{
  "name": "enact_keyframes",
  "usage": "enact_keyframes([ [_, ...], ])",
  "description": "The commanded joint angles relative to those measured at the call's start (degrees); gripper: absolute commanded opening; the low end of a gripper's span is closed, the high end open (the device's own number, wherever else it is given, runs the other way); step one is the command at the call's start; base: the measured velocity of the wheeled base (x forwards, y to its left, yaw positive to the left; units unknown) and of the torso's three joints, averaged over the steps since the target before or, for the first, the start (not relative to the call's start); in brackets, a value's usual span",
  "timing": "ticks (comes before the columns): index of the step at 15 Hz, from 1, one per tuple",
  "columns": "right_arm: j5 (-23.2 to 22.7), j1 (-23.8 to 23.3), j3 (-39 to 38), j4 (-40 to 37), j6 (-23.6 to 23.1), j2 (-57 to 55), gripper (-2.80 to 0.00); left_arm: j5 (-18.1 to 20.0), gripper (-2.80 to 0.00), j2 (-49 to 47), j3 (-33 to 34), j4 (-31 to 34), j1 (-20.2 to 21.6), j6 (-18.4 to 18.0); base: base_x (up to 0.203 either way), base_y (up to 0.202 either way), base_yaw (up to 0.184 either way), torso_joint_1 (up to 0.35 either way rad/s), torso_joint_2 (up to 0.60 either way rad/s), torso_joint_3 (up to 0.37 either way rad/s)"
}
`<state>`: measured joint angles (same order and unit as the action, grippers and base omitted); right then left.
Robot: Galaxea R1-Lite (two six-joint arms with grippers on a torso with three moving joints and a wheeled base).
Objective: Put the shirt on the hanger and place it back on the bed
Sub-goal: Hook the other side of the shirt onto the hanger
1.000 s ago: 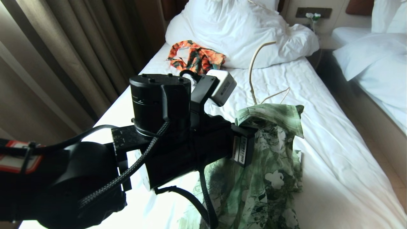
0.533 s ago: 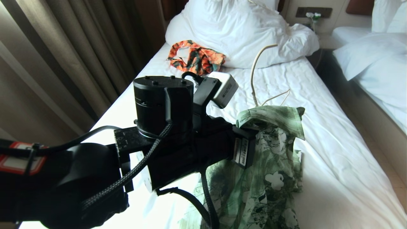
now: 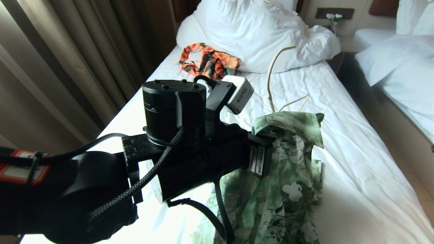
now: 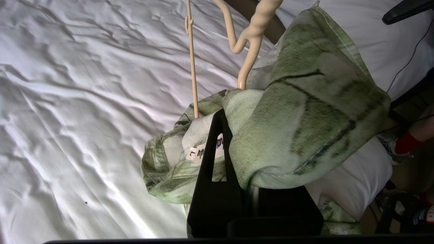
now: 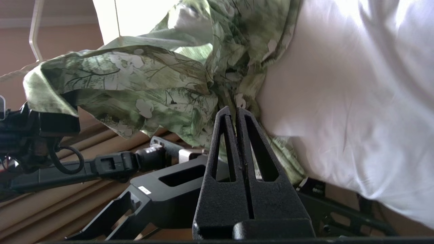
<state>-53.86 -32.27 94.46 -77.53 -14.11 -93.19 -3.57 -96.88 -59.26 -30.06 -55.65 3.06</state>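
The left gripper [image 4: 222, 118] is clamped on the shirt [image 3: 288, 176], lifted over the bed [image 3: 356, 162]; the hanger [image 4: 251, 37] rises just beyond it. The right wrist view shows the right gripper [image 5: 236, 113], pressed shut and empty, beside the hanging fabric.

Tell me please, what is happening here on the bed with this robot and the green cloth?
The left gripper is shut on the collar of the shirt and holds it lifted above the bed. The hanger sticks up out of the collar, so part of it is inside the shirt. The right gripper is shut and empty, close to the hanging fabric at the bed's edge.
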Motion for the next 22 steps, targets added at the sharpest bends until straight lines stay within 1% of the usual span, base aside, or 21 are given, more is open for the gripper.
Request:
enact_keyframes([
  [1, 0.4, 1.9, -2.5, -0.3, 0.4, -0.1, -2.8, 0.0, -2.8, 0.0, 0.1, -0.2, -0.1, 0.1, 0.0, 0.0, 0.0, 0.0, 0.0, 0.0],
  [2, 1.4, 2.8, -2.7, -0.3, 0.3, -0.1, -2.8, 0.0, -2.8, 0.1, 0.1, -0.2, -0.1, 0.2, 0.0, 0.0, 0.0, 0.0, 0.0, 0.0],
  [4, 8.9, 5.1, -5.3, 1.0, -2.0, -0.3, -2.8, 0.1, -2.8, 0.1, 0.3, -0.2, -0.2, 0.3, 0.0, 0.0, 0.0, 0.0, 0.0, 0.0],
  [5, 10.9, 6.7, -7.3, 3.6, -2.1, -0.3, -2.8, 0.2, -2.8, 0.1, 0.4, -0.2, -0.2, 0.4, 0.0, 0.0, 0.0, 0.0, 0.0, 0.0],
  [6, 11.5, 8.0, -9.5, 6.4, -1.5, 0.1, -2.8, 0.2, -2.8, 0.0, 0.5, -0.2, -0.2, 0.5, 0.0, 0.0, 0.0, 0.0, 0.0, 0.0],
  [8, 11.3, 10.8, -14.6, 12.7, -1.2, 0.5, -2.8, 0.3, -2.8, -0.2, 0.5, -0.2, -0.3, 0.5, 0.0, 0.0, 0.0, 0.0, 0.0, 0.0],
  [11, 7.9, 17.0, -22.7, 25.7, -0.9, -1.0, -2.8, 0.2, -2.8, -0.1, 0.5, -0.2, -1.3, 0.4, 0.0, 0.0, 0.0, 0.0, 0.0, 0.0],
  [12, 7.4, 19.1, -23.4, 28.1, -0.1, -2.5, -2.8, 0.2, -2.8, -0.1, 0.5, -0.2, -1.6, 0.4, 0.0, 0.0, 0.0, 0.0, 0.0, 0.0],
  [14, 6.8, 22.1, -23.7, 29.0, 2.0, -2.6, -2.8, 0.2, -2.8, 0.2, 0.7, -0.2, -1.7, 0.4, 0.0, 0.0, 0.0, 0.0, 0.0, 0.0],
  [15, 6.7, 23.9, -23.7, 29.6, 3.4, -2.5, -2.8, 0.2, -2.8, 0.2, 0.7, -0.2, -1.7, 0.5, 0.0, 0.0, 0.0, 0.0, 0.0, 0.0],
  [16, 6.6, 24.8, -23.9, 32.2, 6.6, -2.6, -2.8, 0.2, -2.8, 0.3, 0.8, -0.2, -2.1, 0.5, 0.0, 0.0, 0.0, 0.0, 0.0, 0.0],
  [18, 6.6, 27.6, -25.6, 42.1, 15.9, -2.7, -2.8, 0.2, -2.8, 0.3, 1.1, -0.2, -2.4, 0.5, 0.0, 0.0, 0.0, 0.0, 0.0, 0.0],
  [19, 6.8, 29.0, -27.3, 47.8, 19.5, -2.8, -2.8, 0.2, -2.8, 0.2, 1.1, -0.3, -2.4, 0.5, 0.0, 0.0, 0.0, 0.0, 0.0, 0.0],
  [21, 7.4, 30.9, -31.1, 58.3, 24.3, -3.1, -2.8, 0.2, -2.8, 0.1, 1.5, -1.7, -2.5, 0.4, 0.0, 0.0, 0.0, 0.0, 0.0, 0.0],
  [22, 9.3, 32.3, -31.9, 60.8, 25.6, -3.5, -2.8, 0.1, -2.8, 0.1, 1.6, -2.4, -2.7, 0.4, 0.0, 0.0, 0.0, 0.0, 0.0, 0.0],
])
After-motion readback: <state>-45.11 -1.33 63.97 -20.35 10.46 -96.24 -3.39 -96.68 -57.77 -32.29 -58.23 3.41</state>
